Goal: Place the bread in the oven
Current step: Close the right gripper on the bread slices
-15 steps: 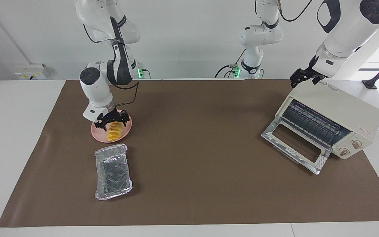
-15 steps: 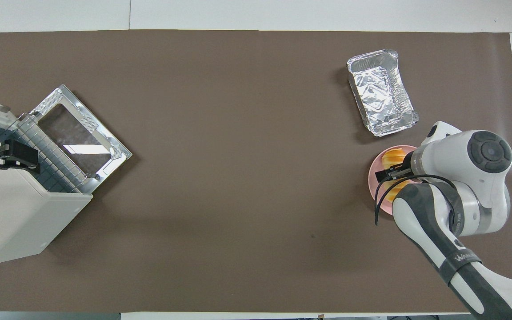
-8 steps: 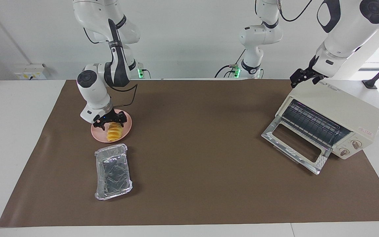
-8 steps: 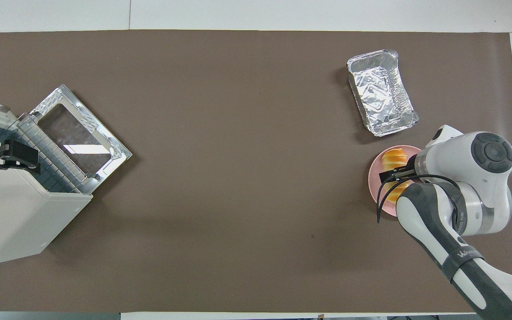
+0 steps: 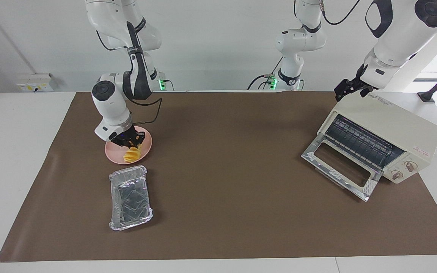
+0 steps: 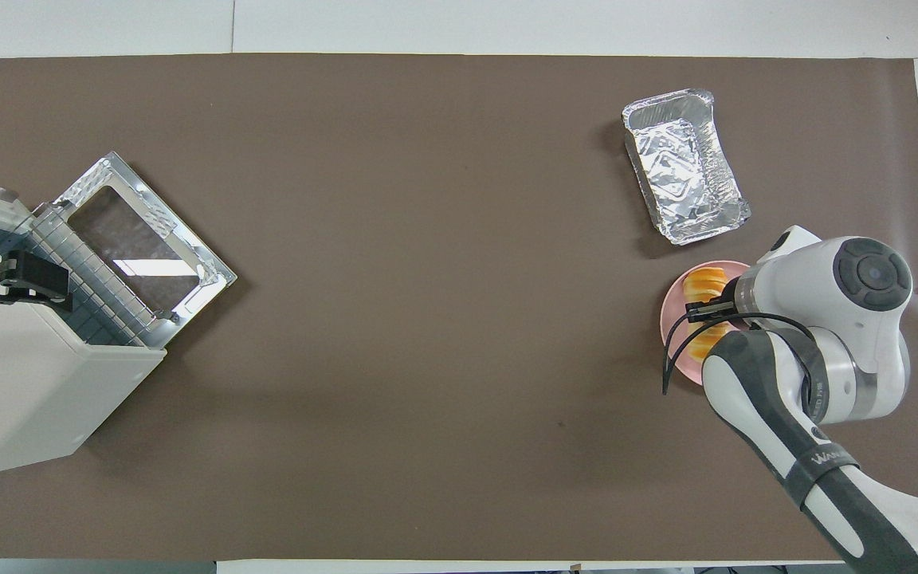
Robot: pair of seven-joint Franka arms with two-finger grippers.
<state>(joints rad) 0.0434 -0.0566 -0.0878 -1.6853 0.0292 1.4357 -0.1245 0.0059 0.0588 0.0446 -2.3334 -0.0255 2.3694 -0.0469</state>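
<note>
The yellow-orange ridged bread point(image 5: 132, 154) lies on a round pink plate point(image 5: 116, 157) at the right arm's end of the table; it also shows in the overhead view point(image 6: 704, 281). My right gripper point(image 5: 129, 141) is down on the end of the loaf nearer the robots, its fingers closed in against it, and hides that part; in the overhead view it point(image 6: 706, 311) lies across the loaf. The cream-white oven point(image 5: 393, 125) stands at the left arm's end with its glass door point(image 5: 338, 167) dropped open. My left gripper point(image 5: 349, 89) waits over the oven's top.
A crinkled silver foil tray point(image 5: 130, 199) sits just farther from the robots than the plate, also visible from overhead point(image 6: 686, 175). The brown mat point(image 5: 226, 159) covers the table between plate and oven. The left arm's base stands at the back.
My right gripper's fingers stood wide apart on either side of the bread; now they have drawn in on it. The bread is still on the plate. The left arm has not moved.
</note>
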